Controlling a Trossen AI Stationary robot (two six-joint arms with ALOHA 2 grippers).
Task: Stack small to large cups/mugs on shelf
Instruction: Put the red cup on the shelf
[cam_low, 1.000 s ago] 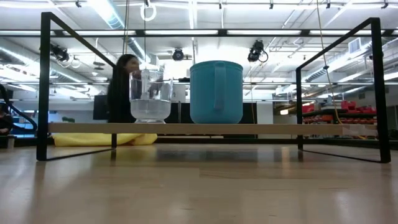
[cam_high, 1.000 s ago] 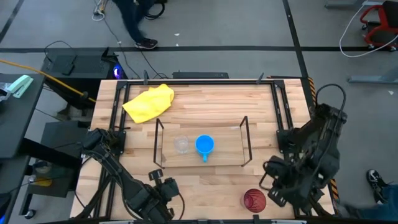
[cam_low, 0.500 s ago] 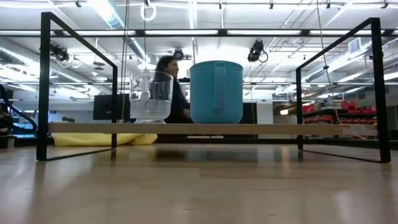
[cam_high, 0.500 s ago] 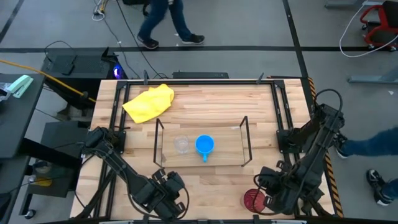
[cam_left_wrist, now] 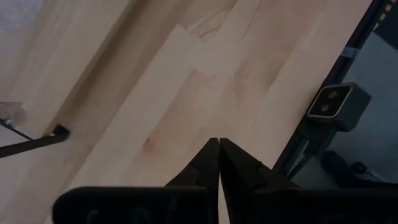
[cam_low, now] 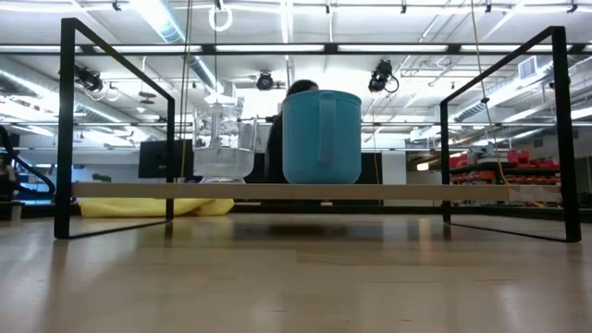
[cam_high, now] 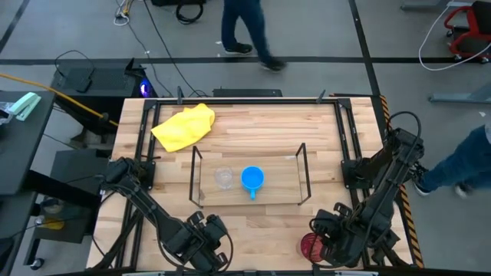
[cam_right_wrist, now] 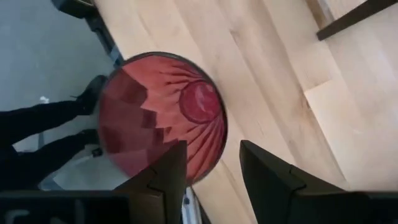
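The small clear cup and the blue mug stand side by side on the black wire shelf. In the low view both the clear cup and the blue mug stand upright on its board. The dark red cup stands upright near the table's front edge, right of centre. My right gripper is open above the red cup's right rim, one finger over its mouth and one outside; I cannot tell whether it touches. My left gripper is shut and empty, well above the table near the front edge.
A yellow cloth lies at the table's far left. Black rails run along the table's edges. Bare wood lies between the shelf and the front edge. People walk on the floor beyond the far edge and at the right.
My right gripper has gone toward the table's left and near edge, over the red cup, and now covers part of its right rim. My left gripper has shifted a little toward the table's right. The cups have stayed where they were.
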